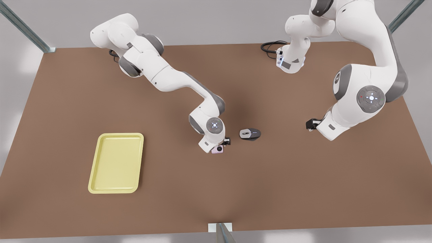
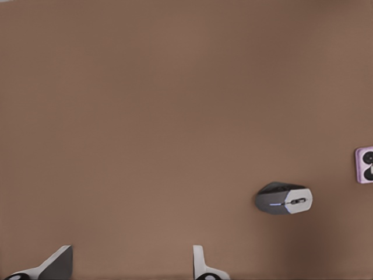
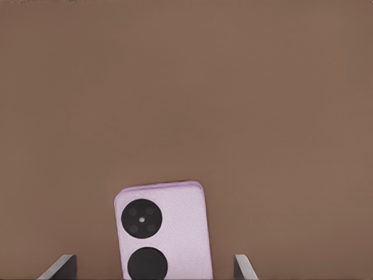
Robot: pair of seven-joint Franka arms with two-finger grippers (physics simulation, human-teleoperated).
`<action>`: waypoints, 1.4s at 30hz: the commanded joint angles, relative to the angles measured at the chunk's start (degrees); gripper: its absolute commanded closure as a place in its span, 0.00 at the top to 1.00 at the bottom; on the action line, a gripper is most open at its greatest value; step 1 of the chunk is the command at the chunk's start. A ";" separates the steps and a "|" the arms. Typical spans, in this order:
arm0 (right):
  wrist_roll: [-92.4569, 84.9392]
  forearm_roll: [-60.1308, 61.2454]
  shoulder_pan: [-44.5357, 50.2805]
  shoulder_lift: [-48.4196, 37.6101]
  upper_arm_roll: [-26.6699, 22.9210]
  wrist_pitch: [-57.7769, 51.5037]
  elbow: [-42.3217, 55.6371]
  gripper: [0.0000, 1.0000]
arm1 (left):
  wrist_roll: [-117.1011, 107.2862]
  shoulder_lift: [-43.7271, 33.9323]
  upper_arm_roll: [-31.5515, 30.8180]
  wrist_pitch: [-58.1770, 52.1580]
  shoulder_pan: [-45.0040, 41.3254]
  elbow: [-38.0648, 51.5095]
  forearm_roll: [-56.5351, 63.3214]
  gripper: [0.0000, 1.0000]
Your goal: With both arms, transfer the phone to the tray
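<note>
The pale pink phone [image 1: 217, 149] lies flat on the brown table near its middle, its two dark circles facing up. My right gripper [image 1: 221, 145], on the arm at the front view's left, hangs directly over it. In the right wrist view the phone [image 3: 175, 221] sits between the spread fingers [image 3: 58, 265] of the right gripper [image 3: 152, 268], open, with a gap on each side. My left gripper [image 1: 312, 124], at the front view's right, is open [image 2: 128, 268] above bare table and sees the phone [image 2: 365, 165] farther off. The yellow tray [image 1: 116, 163] lies at the front view's left.
A grey-and-black computer mouse [image 1: 250, 134] rests just to the right of the phone in the front view, between the two grippers [image 2: 284, 198]. A black cable [image 1: 270, 47] coils at the table's far edge. Metal posts stand at the table's corners and front edge.
</note>
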 commanded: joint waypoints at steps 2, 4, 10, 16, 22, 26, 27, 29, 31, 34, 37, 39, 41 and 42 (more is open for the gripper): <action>12.84 -0.40 0.07 0.76 -0.18 1.85 0.24 1.00 | 6.93 0.45 0.02 0.48 0.04 0.11 0.05 1.00; 12.67 -0.40 0.16 1.99 -0.09 1.93 0.94 1.00 | 6.93 0.45 0.02 0.57 0.04 0.11 -0.03 1.00; 11.26 -0.40 1.39 2.44 -0.09 3.87 -0.37 1.00 | 6.93 1.07 0.11 1.36 0.22 0.03 -0.03 1.00; 9.33 -0.40 1.48 2.61 -0.09 3.95 -1.25 1.00 | 7.02 1.42 0.11 1.89 0.22 0.03 -0.03 1.00; 7.83 -0.40 1.21 3.14 -0.09 4.83 -1.52 1.00 | 7.02 1.86 0.11 1.89 0.22 0.03 -0.03 1.00; 7.74 -0.40 1.13 2.96 -0.09 4.66 -1.43 1.00 | 7.02 1.86 0.90 1.80 0.22 0.03 -0.12 1.00; 7.74 -0.40 1.21 2.87 -0.18 4.66 -1.43 1.00 | 7.02 1.86 0.81 1.80 0.22 0.12 -0.12 1.00; 7.74 -0.40 1.30 2.96 -0.18 4.66 -1.60 1.00 | 7.02 1.86 0.90 1.80 0.22 0.12 -0.12 1.00; 7.75 -0.40 1.30 3.05 -0.18 4.74 -1.69 1.00 | 7.02 1.86 0.90 1.80 0.22 0.03 -0.12 1.00; 7.13 -0.40 1.30 3.14 -0.18 4.75 -1.60 0.98 | 7.02 1.86 0.81 1.80 0.22 0.03 -0.12 1.00; 7.13 -0.40 1.21 3.14 -0.18 4.83 -1.69 0.87 | 7.02 1.86 0.90 1.80 0.22 0.03 -0.12 1.00; 6.95 -0.40 1.21 3.23 -0.18 4.83 -1.96 0.87 | 7.02 1.86 0.90 1.80 0.22 0.03 -0.12 1.00; 6.69 -0.40 1.13 3.14 -0.18 4.66 -1.96 0.85 | 7.02 1.86 0.90 1.80 0.22 0.11 -0.12 1.00; 6.60 -0.40 1.04 3.14 -0.18 4.66 -1.87 0.84 | 7.02 1.86 0.90 1.80 0.22 0.03 -0.12 1.00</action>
